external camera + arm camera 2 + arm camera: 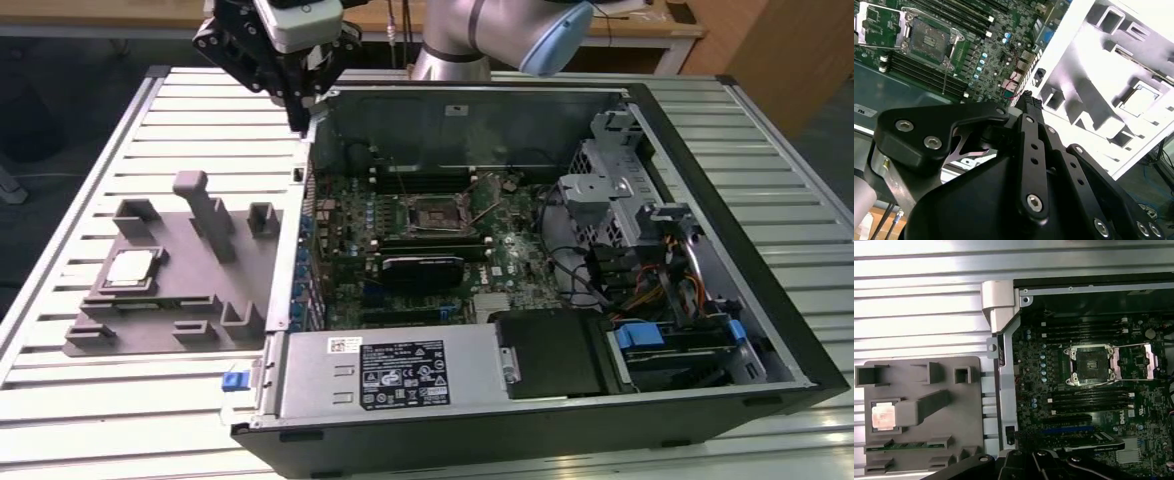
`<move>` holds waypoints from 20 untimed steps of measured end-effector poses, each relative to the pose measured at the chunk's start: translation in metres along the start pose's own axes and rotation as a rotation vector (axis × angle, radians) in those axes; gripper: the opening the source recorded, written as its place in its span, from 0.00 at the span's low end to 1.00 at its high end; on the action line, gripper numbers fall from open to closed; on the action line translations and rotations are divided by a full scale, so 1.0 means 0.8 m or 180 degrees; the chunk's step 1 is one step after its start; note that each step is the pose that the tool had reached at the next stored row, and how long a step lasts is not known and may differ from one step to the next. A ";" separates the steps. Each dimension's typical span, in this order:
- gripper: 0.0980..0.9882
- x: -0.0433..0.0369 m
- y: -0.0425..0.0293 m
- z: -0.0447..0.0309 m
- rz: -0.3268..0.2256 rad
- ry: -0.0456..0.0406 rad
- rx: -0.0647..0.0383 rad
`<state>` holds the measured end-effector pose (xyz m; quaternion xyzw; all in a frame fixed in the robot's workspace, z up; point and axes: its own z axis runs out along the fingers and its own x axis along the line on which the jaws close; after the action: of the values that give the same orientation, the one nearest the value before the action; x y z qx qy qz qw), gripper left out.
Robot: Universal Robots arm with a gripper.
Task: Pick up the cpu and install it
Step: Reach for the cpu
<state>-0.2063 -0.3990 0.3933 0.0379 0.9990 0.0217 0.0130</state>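
Sitting flat in a square recess of the grey fixture (200, 290), the cpu (130, 268) shows a shiny silver top with a thin pale rim. Just beside the fixture, the open computer case (747, 200) holds the motherboard (347, 230), with the frame of its socket (434, 215) swung open. Over the case wall nearest the fixture hangs the tool (302, 122), its tips pressed together on nothing, well apart from the cpu. Slatted desk (80, 410) lies all around the fixture.

Exterior view high, wide — wrist views share motherboard (1064, 405) (979, 55).
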 end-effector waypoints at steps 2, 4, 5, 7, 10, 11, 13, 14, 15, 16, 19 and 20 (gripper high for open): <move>0.01 0.004 -0.0003 -0.0001 0.0000 0.0000 0.0000; 0.01 0.008 -0.0006 -0.0002 0.0000 0.0000 0.0000; 0.01 0.009 -0.0007 -0.0002 0.0000 0.0000 0.0000; 0.01 0.013 -0.0010 -0.0003 0.0000 0.0000 0.0000; 0.01 0.019 -0.0015 -0.0005 0.0000 0.0000 0.0000; 0.01 0.021 -0.0016 -0.0006 0.0000 0.0000 0.0000; 0.01 0.025 -0.0019 -0.0006 0.0000 0.0000 0.0000; 0.01 0.027 -0.0020 -0.0007 0.0000 0.0000 0.0000; 0.01 0.028 -0.0021 -0.0008 0.0000 0.0000 0.0000; 0.01 0.030 -0.0023 -0.0009 0.0000 0.0000 0.0000; 0.01 0.036 -0.0027 -0.0010 0.0000 0.0000 0.0000; 0.01 0.038 -0.0029 -0.0010 0.0000 0.0000 0.0000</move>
<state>-0.2366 -0.3990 0.3933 0.0378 0.9990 0.0217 0.0131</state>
